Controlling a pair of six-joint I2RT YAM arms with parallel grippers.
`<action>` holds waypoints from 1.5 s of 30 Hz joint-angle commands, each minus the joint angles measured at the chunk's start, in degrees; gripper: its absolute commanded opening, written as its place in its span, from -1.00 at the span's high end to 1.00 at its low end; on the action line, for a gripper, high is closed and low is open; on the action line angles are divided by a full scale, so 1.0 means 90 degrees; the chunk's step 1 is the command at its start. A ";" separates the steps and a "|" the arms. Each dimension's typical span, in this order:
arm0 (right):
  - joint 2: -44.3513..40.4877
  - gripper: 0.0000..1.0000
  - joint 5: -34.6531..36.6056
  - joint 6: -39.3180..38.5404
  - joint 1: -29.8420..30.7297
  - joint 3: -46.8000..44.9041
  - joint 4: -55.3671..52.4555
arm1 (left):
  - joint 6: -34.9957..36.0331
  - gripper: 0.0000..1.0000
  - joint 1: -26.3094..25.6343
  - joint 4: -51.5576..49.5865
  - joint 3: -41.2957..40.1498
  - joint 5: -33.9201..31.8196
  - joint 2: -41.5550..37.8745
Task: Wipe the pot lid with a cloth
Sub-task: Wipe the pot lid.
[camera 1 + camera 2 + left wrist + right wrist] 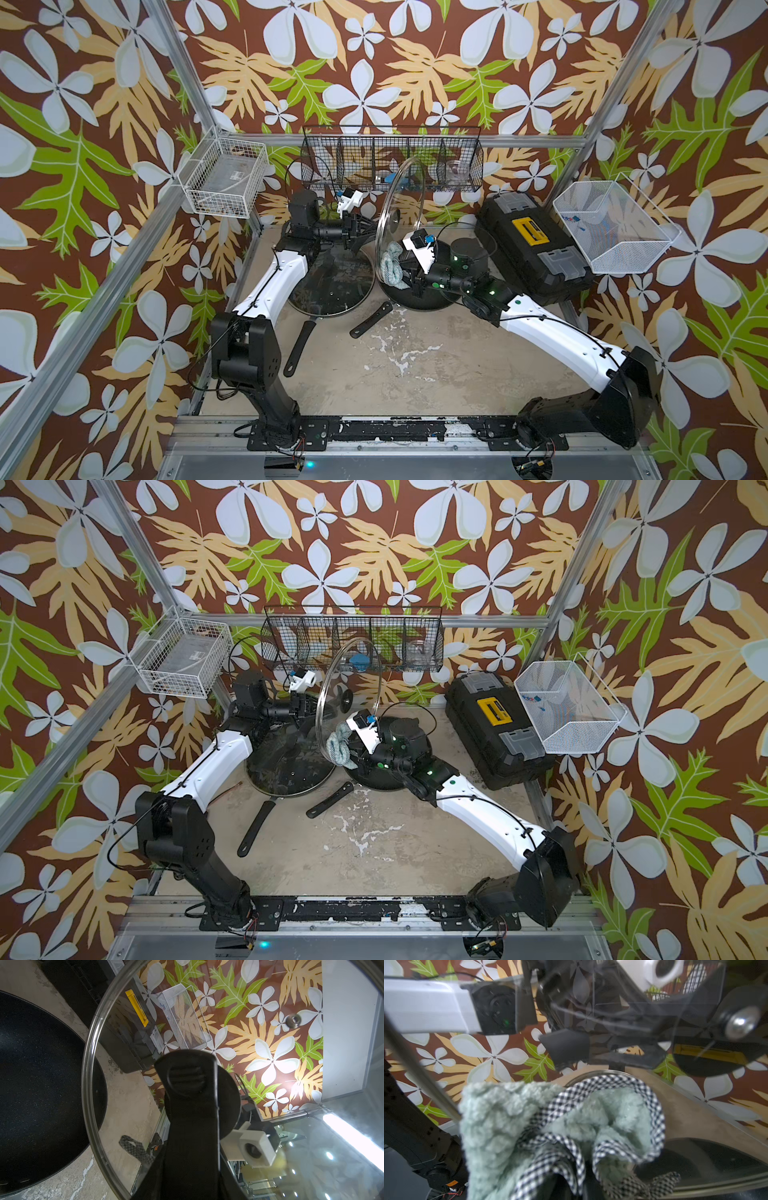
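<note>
The pot lid (pixel 401 195) (pixel 353 675) is round clear glass and stands on edge above the two pans. My left gripper (pixel 376 222) (pixel 328 706) is shut on its black knob (pixel 395 215) from the left; in the left wrist view a black finger (pixel 191 1105) covers the knob (pixel 228 1101). My right gripper (pixel 405 268) (pixel 353 756) is shut on the cloth (pixel 392 259) (pixel 340 746), a teal rag with checked edging. The cloth (pixel 550 1126) is bunched against the lid's lower face (pixel 654 1012) and hides the right jaws.
A second glass lid (pixel 332 286) lies on a long-handled pan (pixel 299 349) at left. A black pan (pixel 419 301) sits under my right wrist, its handle (pixel 372 320) pointing forward. A black toolbox (pixel 532 245), a white wire basket (pixel 615 228) and a black mesh rack (pixel 390 166) line the right and back.
</note>
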 commanded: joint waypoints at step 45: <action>0.0326 1.00 -0.0534 0.0760 -0.0508 -0.0876 0.1791 | 0.0137 1.00 0.0020 0.0612 -0.0002 0.0205 -0.0174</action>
